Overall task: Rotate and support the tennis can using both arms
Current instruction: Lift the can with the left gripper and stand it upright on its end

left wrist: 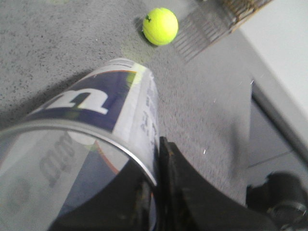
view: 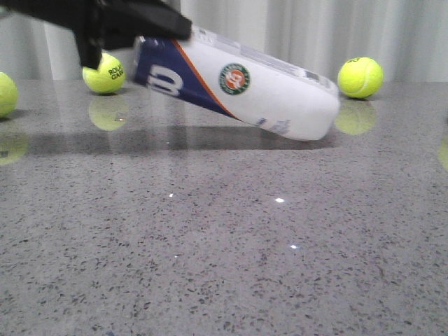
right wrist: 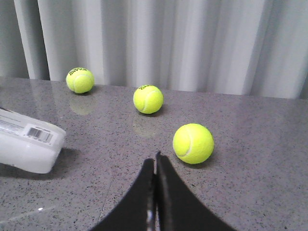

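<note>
Left gripper (left wrist: 153, 192) clamped on tennis can (view: 238, 87) metal rim, front view shows that end lifted, far end on grey table (view: 224, 252), right gripper (right wrist: 155, 192) fingers pressed together holding nothing, seen only in its wrist view, three tennis balls (right wrist: 193, 143) beyond it.

A black, angular left arm (view: 105, 24) is seen at the front view's upper left. Dark, tapered fingers (right wrist: 166, 192) are shown on the right gripper (right wrist: 155, 166).
</note>
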{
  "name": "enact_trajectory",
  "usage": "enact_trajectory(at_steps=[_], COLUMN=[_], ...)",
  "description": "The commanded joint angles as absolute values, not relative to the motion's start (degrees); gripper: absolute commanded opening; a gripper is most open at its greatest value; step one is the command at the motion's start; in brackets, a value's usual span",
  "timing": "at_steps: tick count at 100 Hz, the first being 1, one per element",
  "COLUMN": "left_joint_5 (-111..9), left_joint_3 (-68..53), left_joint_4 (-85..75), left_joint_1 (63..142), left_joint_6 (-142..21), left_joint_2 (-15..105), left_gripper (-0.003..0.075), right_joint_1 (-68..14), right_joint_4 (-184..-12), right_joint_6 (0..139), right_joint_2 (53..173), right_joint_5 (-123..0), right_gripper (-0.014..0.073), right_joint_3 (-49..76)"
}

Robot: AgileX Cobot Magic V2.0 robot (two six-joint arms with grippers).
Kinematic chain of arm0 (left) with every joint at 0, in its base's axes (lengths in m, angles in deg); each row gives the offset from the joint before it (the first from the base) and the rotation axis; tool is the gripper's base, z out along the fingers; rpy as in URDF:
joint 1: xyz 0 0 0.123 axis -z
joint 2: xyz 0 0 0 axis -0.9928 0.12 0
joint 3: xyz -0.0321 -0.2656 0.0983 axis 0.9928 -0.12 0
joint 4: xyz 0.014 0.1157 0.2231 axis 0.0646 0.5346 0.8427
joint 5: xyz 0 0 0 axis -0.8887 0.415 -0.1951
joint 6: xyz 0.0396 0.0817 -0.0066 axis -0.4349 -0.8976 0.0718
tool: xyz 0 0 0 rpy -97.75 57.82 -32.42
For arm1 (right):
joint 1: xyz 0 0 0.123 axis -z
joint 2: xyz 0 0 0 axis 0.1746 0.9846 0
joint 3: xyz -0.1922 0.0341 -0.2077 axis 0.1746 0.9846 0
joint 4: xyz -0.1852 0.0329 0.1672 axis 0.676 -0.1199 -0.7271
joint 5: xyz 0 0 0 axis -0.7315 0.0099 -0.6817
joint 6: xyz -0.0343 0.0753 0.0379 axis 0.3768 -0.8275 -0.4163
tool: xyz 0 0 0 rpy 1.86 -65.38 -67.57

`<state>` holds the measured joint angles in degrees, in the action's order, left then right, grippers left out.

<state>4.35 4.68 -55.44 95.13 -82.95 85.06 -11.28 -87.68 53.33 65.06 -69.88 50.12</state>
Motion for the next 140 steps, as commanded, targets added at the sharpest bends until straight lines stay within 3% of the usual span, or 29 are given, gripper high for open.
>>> enact_trajectory(at_steps=[1,41,71,140], left_joint_5=[7.57,6.94,9.62,9.62], left_joint_3=[6.89,13.43,12.42,5.14], left_joint_4=[-52.92,-11.32,10.30,10.65], left_joint_1=[95.31,95.31,95.42,95.42], left_joint_6=[-80.93,-58.15,-40.76,-38.82], left_joint_2=[75.50,50.06,43.84,44.45], left_gripper=[-0.0021,-0.0021,-0.0021,-0.0016], right_joint_1=[-10.98,-10.98,-10.98,-10.98], right_joint_4=[-87.93,-87.93,-87.93,-87.93], right_joint_6=[53.46,53.46,53.46,53.46], right_joint_2=[65.65,65.65,65.65,65.65], right_joint_5=[-65.64,-65.64,-65.64,-65.64], right_gripper=[-0.0068,-0.0068,-0.0068,-0.0068], right_joint_3=[48.72,48.72,48.72,48.72])
